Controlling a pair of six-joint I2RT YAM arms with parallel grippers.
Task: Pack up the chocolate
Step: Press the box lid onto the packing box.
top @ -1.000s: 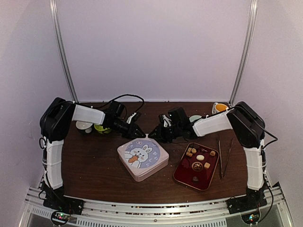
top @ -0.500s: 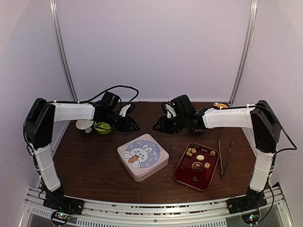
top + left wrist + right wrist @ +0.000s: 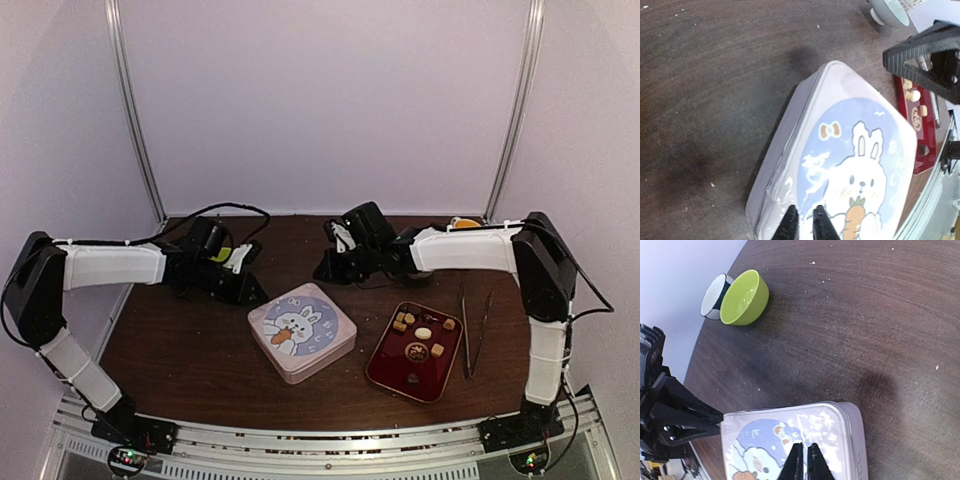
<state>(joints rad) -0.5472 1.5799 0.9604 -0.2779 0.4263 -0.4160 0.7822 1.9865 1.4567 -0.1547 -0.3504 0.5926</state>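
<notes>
I see the chocolate [image 3: 419, 337] sitting in a dark red tray [image 3: 387, 372] on the worktop [image 3: 200, 350], right of the rabbit-lid tin [image 3: 301, 331]; the tray's long axis runs near-to-far, tilted slightly, and I count about seven pieces. One pair of tweezers [image 3: 474, 330] lies right of the tray. My right wrist view adds a green bowl [image 3: 743, 298] touching a white one [image 3: 713, 296]; left fingers [image 3: 805, 226] sit nearly together, right fingers [image 3: 805, 462] pressed together, both empty above the tin.

Tin lid [image 3: 302, 331] bears Japanese characters, a bow and a rabbit-and-carrot picture.
</notes>
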